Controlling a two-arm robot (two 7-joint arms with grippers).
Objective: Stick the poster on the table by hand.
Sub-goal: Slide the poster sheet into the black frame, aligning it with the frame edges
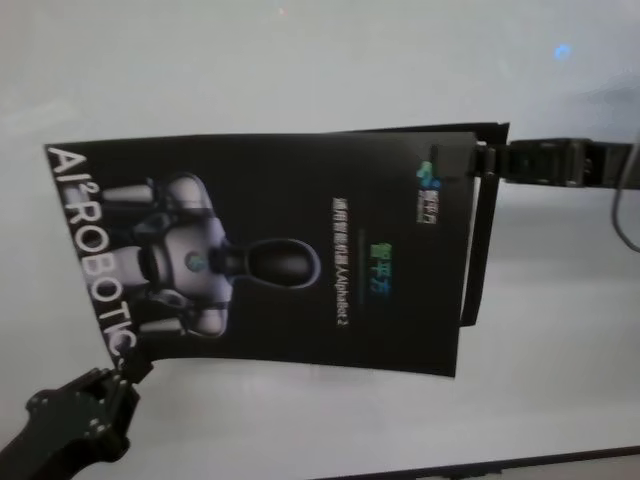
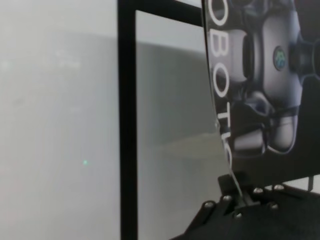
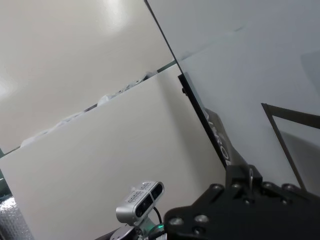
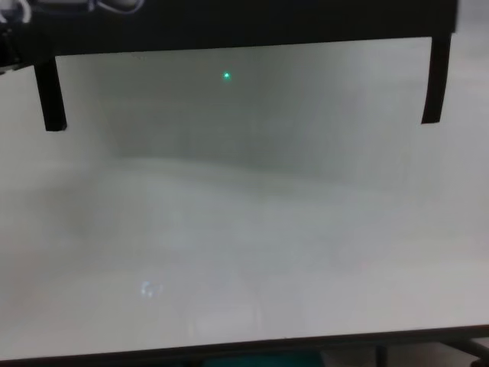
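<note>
The left gripper [image 1: 128, 375] and right gripper [image 1: 470, 160] each pinch opposite corners of the poster [image 1: 300, 260], seemingly keeping it stretched flat above the table [image 1: 300, 70] so it can settle without creasing.

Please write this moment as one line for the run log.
poster: held above table, not flat | left end effector: grips near-left corner | right end effector: grips far-right corner

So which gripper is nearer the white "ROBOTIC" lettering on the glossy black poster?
Left. The left gripper pinches the black glossy poster at the lettering's corner; the right gripper grips the opposite edge.
</note>
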